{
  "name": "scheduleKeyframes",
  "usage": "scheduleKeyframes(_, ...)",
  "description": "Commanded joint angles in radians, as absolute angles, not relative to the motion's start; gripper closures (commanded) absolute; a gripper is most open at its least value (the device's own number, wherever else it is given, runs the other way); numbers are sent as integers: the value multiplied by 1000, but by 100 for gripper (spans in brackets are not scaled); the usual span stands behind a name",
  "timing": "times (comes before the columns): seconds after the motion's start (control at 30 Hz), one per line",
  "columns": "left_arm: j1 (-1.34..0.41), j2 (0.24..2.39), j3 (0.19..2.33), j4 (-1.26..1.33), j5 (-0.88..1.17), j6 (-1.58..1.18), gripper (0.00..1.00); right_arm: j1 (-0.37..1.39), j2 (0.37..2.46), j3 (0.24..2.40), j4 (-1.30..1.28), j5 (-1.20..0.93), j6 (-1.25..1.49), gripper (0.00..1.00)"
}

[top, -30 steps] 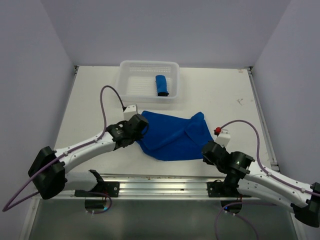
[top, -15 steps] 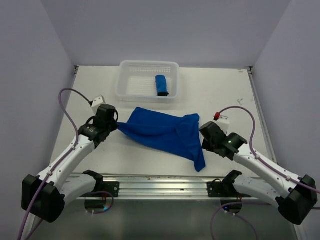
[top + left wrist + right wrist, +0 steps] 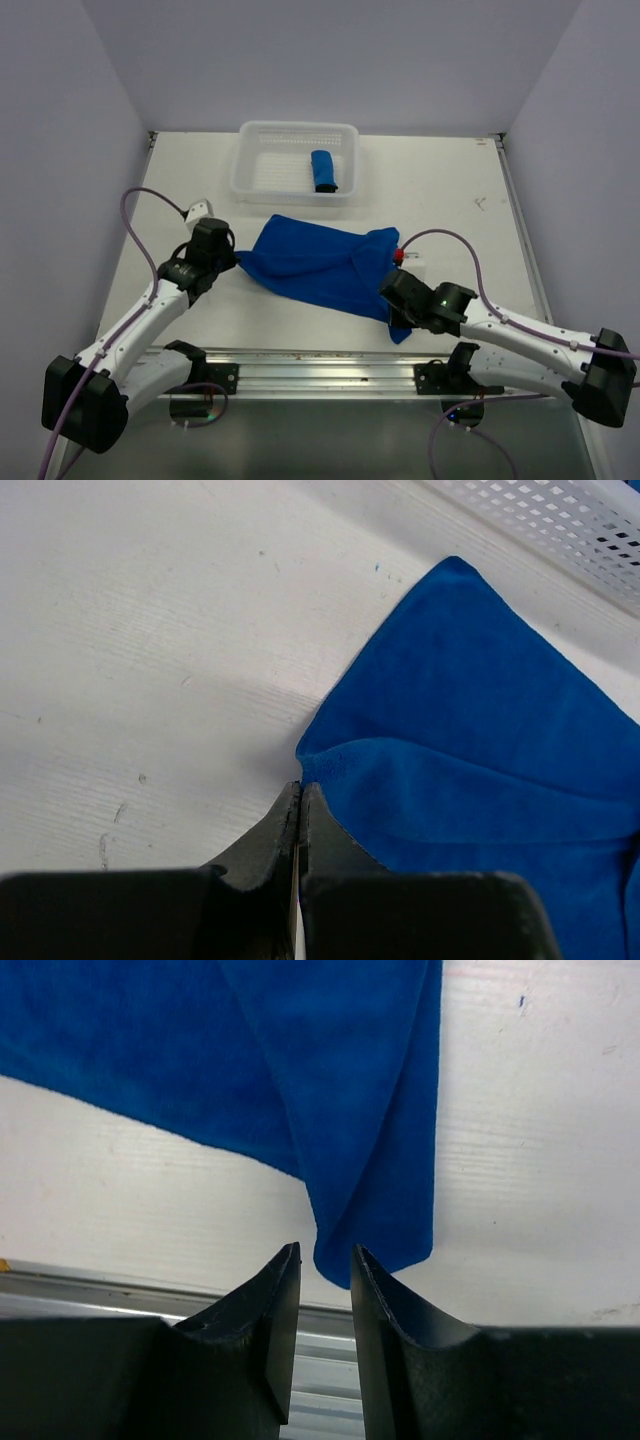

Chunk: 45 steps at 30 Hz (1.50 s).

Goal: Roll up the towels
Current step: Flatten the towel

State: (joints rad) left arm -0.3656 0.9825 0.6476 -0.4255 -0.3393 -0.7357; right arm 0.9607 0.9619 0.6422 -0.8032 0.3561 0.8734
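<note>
One blue towel [image 3: 320, 262] lies spread and creased on the white table, a fold running down to its near right corner. My left gripper [image 3: 233, 262] is at its left corner, and in the left wrist view the gripper [image 3: 300, 787] is shut with that towel [image 3: 480, 780] corner pinched at the tips. My right gripper [image 3: 396, 303] is over the near right corner. In the right wrist view it [image 3: 326, 1246] stands open, the pointed corner of the towel [image 3: 340, 1110] lying between its tips. A second towel [image 3: 322, 171] lies rolled in the white basket [image 3: 270, 172].
The basket stands at the back of the table, just behind the spread towel. A metal rail [image 3: 320, 358] runs along the near edge, close under my right gripper. Grey walls close in both sides.
My left gripper has dragged the towel's left corner leftward, stretching the cloth out. My right arm has swung in toward the near right corner, jaws staying part open.
</note>
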Motion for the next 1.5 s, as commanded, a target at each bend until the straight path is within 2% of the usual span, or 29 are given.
scheduleKeyframes(0.0,-356,992,649,-354,-328,-709,100,1026,943,627,-857,394,953,70)
scheduleKeyframes(0.37,-341,988,660,-354,-322,-709,100,1221,960,540,-881,460,1058,57)
scheduleKeyframes(0.8,-330,980,675,-370,-318,-698,100,1261,1126,497,-723,511,1074,61)
scheduleKeyframes(0.93,-325,982,673,-371,-314,-698,100,1261,1189,528,-724,531,1077,73)
scheduleKeyframes(1.03,-319,985,675,-371,-313,-696,100,1262,1210,534,-721,517,1087,90)
scheduleKeyframes(1.07,-318,985,675,-371,-311,-695,100,1267,1203,535,-732,515,1094,100)
scheduleKeyframes(1.3,-296,986,706,-371,-295,-699,100,1272,895,646,-914,560,1140,100)
scheduleKeyframes(1.47,-227,1003,788,-362,-250,-696,100,1224,844,840,-1026,708,1121,100)
